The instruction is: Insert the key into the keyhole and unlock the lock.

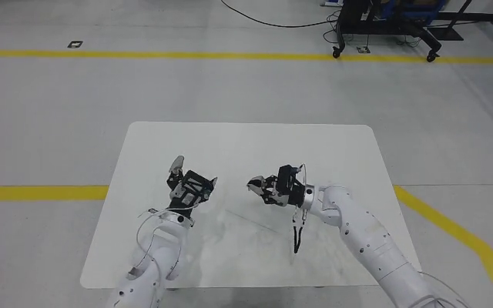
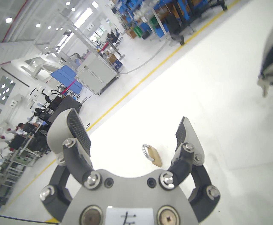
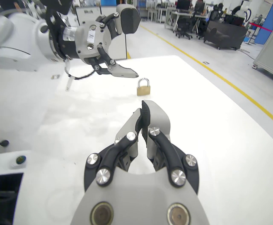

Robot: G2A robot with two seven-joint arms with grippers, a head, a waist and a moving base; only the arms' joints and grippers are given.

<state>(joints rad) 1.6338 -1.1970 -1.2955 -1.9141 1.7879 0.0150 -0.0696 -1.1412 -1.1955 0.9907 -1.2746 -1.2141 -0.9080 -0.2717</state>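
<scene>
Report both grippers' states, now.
Left gripper: open, holding nothing.
Right gripper: shut, apparently on the key.

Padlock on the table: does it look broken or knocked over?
Nothing stands out. The padlock looks whole, its shackle closed, and seems to stand upright on the table, apart from the open left claw. The right claw is shut on the key.

White table (image 1: 308, 146) stood on pale grey floor (image 1: 231, 85) crossed by yellow lines (image 1: 231, 55), a black wheeled frame (image 1: 370, 27) beyond it; round ceiling lights (image 2: 8, 20) were on over blue shelving (image 2: 128, 10) and office chairs (image 3: 184, 29).
</scene>
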